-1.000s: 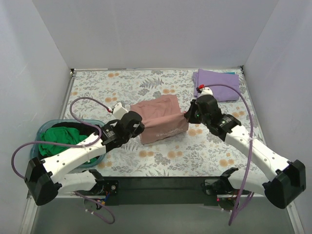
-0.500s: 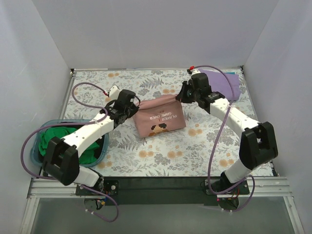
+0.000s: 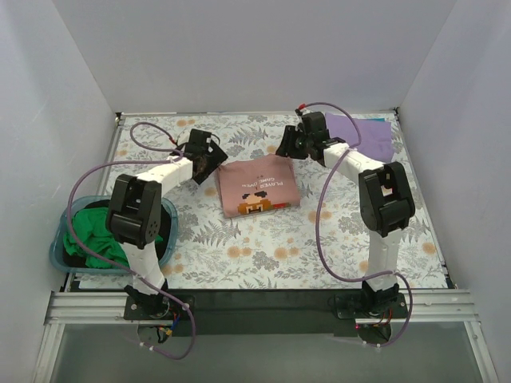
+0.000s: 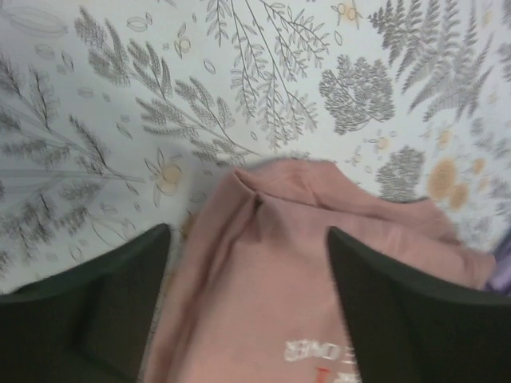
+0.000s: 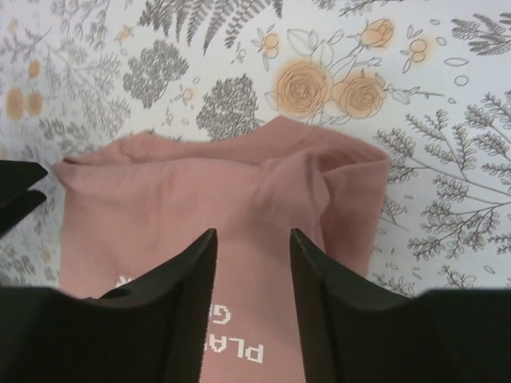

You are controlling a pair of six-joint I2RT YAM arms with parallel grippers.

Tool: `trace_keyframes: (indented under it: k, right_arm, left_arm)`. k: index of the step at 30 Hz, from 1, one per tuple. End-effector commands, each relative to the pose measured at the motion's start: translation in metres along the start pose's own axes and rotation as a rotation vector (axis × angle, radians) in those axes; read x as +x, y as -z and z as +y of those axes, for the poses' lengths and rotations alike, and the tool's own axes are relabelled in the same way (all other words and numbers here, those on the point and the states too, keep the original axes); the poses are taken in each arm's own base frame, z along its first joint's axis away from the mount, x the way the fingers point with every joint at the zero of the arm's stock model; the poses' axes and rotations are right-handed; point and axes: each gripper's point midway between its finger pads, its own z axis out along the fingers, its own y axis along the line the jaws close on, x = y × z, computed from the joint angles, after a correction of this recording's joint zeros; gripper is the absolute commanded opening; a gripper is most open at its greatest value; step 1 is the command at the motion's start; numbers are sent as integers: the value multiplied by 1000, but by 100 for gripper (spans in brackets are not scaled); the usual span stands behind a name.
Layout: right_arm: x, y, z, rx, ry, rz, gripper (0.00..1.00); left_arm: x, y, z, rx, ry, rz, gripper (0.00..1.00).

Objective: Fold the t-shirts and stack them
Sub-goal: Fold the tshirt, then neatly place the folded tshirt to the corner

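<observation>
A dusty-pink t-shirt (image 3: 257,188) lies folded flat in the middle of the table, its orange print and white lettering facing up. My left gripper (image 3: 209,156) stands open just off its far left corner, with the pink cloth (image 4: 263,303) showing between the wide-apart fingers (image 4: 104,295). My right gripper (image 3: 289,146) is open at the far right corner, fingers (image 5: 172,303) apart over the pink shirt (image 5: 160,191). Neither holds anything. A lavender-purple t-shirt (image 3: 363,137) lies folded at the back right. A bright green t-shirt (image 3: 96,236) sits crumpled in the basket.
A teal plastic basket (image 3: 57,249) stands at the left near edge of the floral tablecloth (image 3: 263,255). White walls close in the table on three sides. Purple cables loop above both arms.
Both grippers carried the pink shirt toward the far side, laid it down flat with the print up, and opened, letting go of it.
</observation>
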Motion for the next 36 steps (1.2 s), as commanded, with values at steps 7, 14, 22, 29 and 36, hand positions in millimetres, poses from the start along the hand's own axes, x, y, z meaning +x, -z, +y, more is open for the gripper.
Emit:
trace_keyframes:
  k: [7, 14, 22, 29, 36]
  right_arm:
    - [-32, 29, 10, -48, 68, -103, 90]
    - [19, 44, -18, 34, 165, -5, 98]
    - [54, 20, -35, 148, 267, 143, 94]
    - [61, -10, -52, 218, 267, 176, 84]
    - [91, -41, -61, 257, 286, 253, 63]
  left_arm:
    - [-28, 40, -38, 162, -71, 12, 95]
    - [9, 81, 3, 188, -80, 87, 95]
    - [61, 131, 51, 251, -24, 193, 95]
    - [73, 161, 74, 287, 14, 177, 96]
    - [71, 173, 81, 286, 22, 155, 96]
